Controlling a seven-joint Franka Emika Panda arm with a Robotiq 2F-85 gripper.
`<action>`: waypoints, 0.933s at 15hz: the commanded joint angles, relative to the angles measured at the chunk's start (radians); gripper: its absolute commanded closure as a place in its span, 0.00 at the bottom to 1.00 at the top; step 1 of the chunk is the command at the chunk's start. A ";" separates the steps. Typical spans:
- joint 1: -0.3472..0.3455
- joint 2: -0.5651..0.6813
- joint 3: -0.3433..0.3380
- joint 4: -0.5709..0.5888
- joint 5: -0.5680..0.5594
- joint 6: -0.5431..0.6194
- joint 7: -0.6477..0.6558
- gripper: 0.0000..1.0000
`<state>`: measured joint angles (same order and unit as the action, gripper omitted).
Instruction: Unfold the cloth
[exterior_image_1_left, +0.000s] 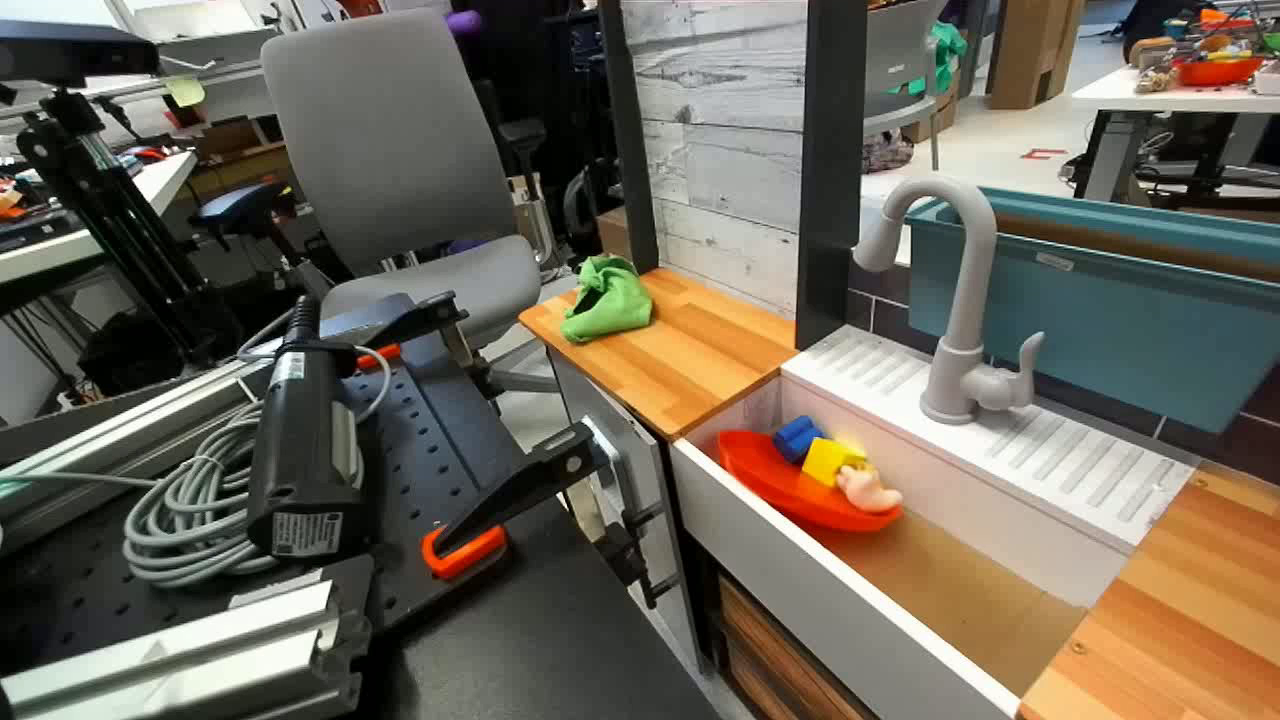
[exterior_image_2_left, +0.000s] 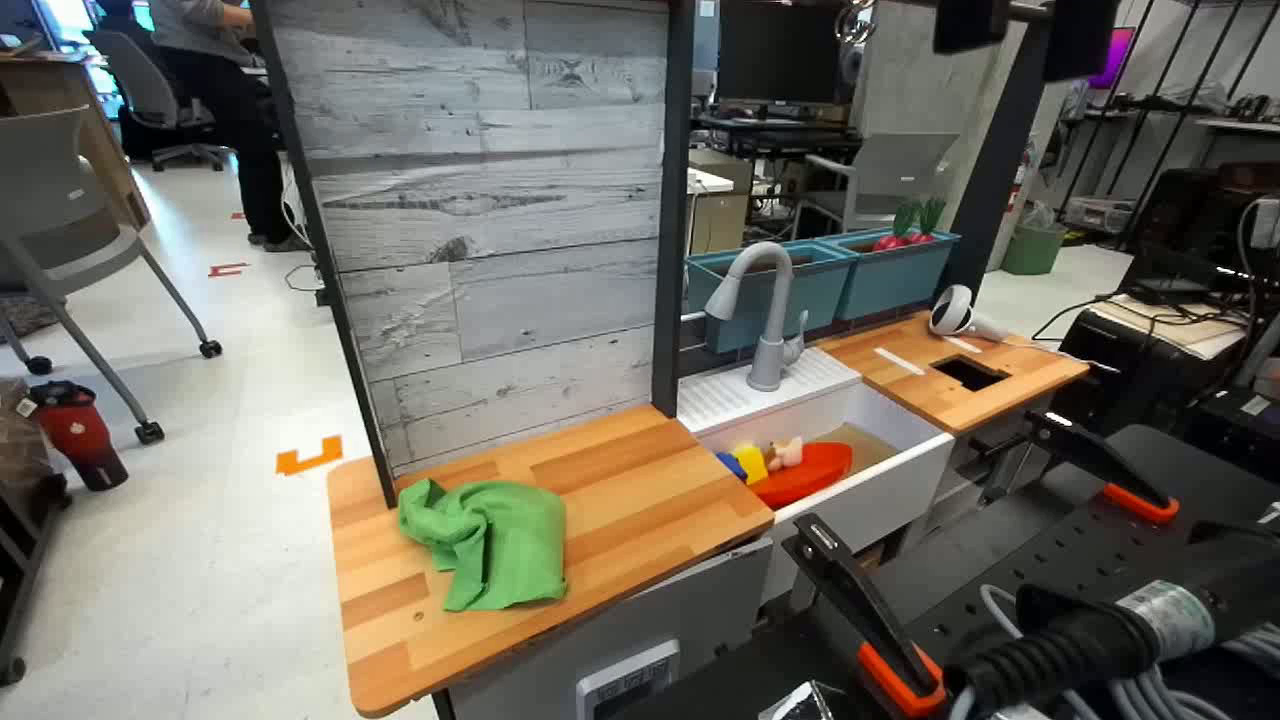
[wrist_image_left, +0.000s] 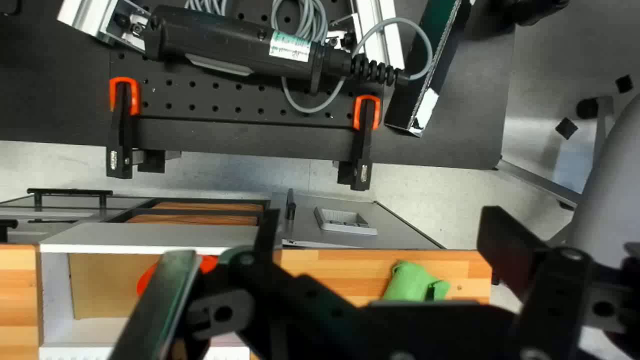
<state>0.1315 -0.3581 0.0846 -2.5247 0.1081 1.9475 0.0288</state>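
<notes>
- Far left, in an exterior view only: a red tumbler stands on the pale floor; to its right, an orange floor mark.
- Left of centre, in all three views: the green cloth lies crumpled on the wooden tabletop, just beside the foot of a plank panel. In an exterior view a fold arches over a dark hollow.
- Centre: the white sink contains a red dish bearing a blue piece, a yellow block and a pale pink piece, all distinct in both exterior views; a gray faucet rises behind.
- Right, in an exterior view only: radishes in a teal planter, and a white device resting near a rectangular opening.
- Far right: a black cabled unit, cropped in an exterior view, appears end to end in the wrist view.
- Wrist view, left to right: the sink with parts of the red dish; the gripper, also glimpsed in an exterior view, its jaws standing well apart; the cloth, on the tabletop, its lower part covered by the gripper's body.
</notes>
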 joint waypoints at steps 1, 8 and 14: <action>-0.007 0.000 0.006 0.003 0.002 -0.003 -0.002 0.00; -0.011 0.055 0.018 0.031 0.001 0.021 0.048 0.00; 0.006 0.367 0.092 0.146 -0.046 0.346 0.211 0.00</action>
<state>0.1317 -0.1875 0.1408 -2.4856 0.1024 2.1837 0.1769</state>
